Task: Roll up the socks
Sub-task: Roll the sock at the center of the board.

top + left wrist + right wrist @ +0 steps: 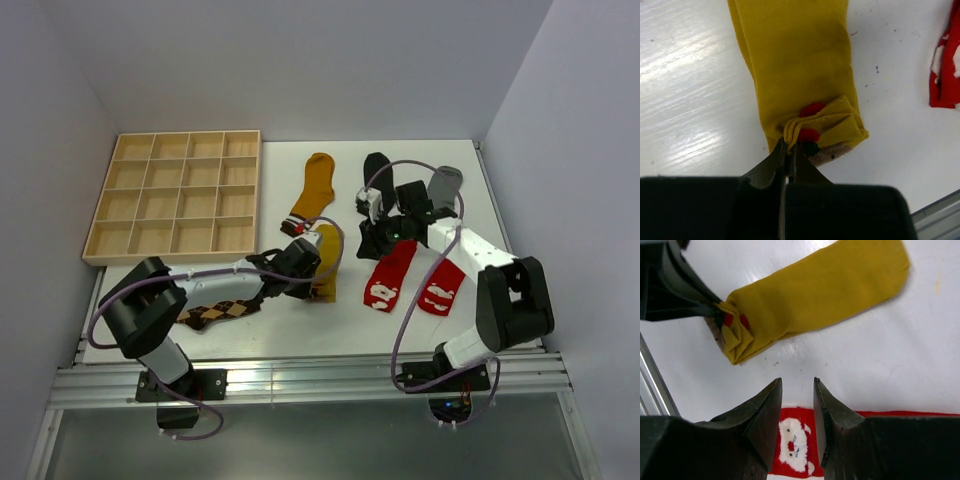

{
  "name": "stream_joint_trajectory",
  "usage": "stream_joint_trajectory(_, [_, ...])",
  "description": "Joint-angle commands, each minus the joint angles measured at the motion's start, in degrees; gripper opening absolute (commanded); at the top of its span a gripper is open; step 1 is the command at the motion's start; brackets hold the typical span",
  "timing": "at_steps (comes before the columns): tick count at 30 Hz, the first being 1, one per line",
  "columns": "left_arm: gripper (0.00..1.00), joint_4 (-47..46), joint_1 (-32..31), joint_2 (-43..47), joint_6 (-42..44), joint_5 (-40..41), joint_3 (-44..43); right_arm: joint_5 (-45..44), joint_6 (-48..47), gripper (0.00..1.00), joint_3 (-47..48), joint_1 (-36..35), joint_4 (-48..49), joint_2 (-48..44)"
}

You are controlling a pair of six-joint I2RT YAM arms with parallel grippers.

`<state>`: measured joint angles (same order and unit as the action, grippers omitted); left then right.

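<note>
A mustard yellow sock (800, 65) lies flat on the white table, its near end folded into a small bunch with red dots. My left gripper (789, 146) is shut on that bunch; from above the left gripper (305, 258) sits at this sock's (328, 262) left edge. My right gripper (797, 385) hovers open with nothing between its fingers, above a red sock with a white Santa print (792, 445). From above the right gripper (375, 240) is over the top of that red sock (392, 275). The mustard sock (815, 295) lies just beyond it.
A second mustard sock (315, 185), a black sock (375, 170), a grey sock (445, 185) and a second red sock (440, 287) lie on the table. A brown argyle sock (215, 312) lies under the left arm. A wooden grid tray (175, 195) stands back left.
</note>
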<state>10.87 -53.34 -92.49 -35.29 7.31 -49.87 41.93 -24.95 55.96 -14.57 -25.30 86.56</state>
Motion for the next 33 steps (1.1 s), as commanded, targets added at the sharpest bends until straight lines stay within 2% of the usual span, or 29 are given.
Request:
stream_joint_trajectory(1, [0.0,4.85,-0.1,-2.51,-0.75,-3.97,-6.01,-0.11,-6.86,0.39,-4.53,0.42,4.73,-4.38])
stream_joint_trajectory(7, [0.0,11.09,2.45,-7.17,-0.13,-9.86,-11.21,1.05,-15.38,0.39,-11.48,-0.46,7.45,-12.11])
stream_joint_trajectory(11, [0.0,13.3,3.42,-9.9,0.31,-12.84,-12.97,-2.46,-21.26,0.41,-17.19,-3.62,10.96,-17.56])
stream_joint_trajectory(15, [0.0,15.84,4.74,-13.32,0.66,-15.04,-15.08,-9.83,-23.21,0.45,-23.35,-10.73,16.06,-22.84])
stream_joint_trajectory(18, [0.0,17.86,5.35,-14.38,1.1,-15.75,-16.84,-12.21,-23.04,0.45,-26.78,-16.09,19.14,-25.47])
stream_joint_trajectory(21, [0.0,18.83,6.05,-14.82,1.1,-16.89,-17.89,-15.2,-23.65,0.45,-29.33,-20.49,22.12,-26.88])
stream_joint_trajectory(25, [0.0,19.8,6.58,-15.53,1.01,-16.8,-19.91,-18.02,-24.71,0.54,-31.53,-24.45,24.86,-27.41])
stream_joint_trajectory(33, [0.0,19.01,6.5,-16.94,0.48,-17.86,-20.53,-25.75,-28.22,0.55,-33.99,-33.05,30.13,-25.4])
